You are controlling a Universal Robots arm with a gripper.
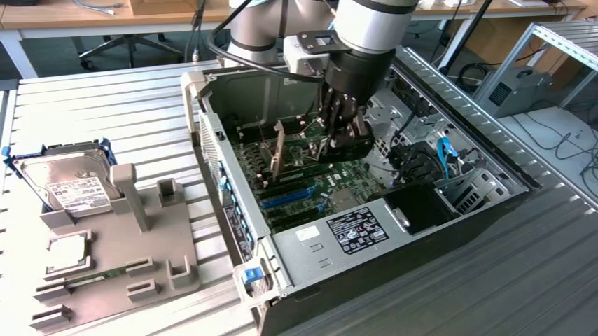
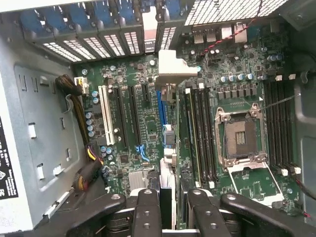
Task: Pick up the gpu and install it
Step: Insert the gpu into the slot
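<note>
Gpu (image 2: 167,185) is seen edge-on in the wrist view: a thin green card standing on edge, with a pale beige bracket (image 2: 174,69) at its far end. It is gripped by its upper edge between the fingers (image 2: 147,215), which appear to be clamped on it, though the contact itself is partly hidden. It is held inside the open case (image 1: 213,133), which lies on its side on the desk (image 1: 94,112).

Within the case a green motherboard (image 2: 143,123) is laid flat, carrying a row of expansion slots, an empty socket (image 2: 240,140) and memory slots. A labelled power supply (image 1: 355,231) and bundled cables are also housed there. Beside the case, a grey holder (image 1: 140,238) carries a hard drive (image 1: 70,178) propped at one corner.

The card's long axis is aligned with the expansion slots, directly over a blue slot (image 2: 160,106). Its bracket end is pointed at the slotted rear wall. Whether it is seated cannot be told.
</note>
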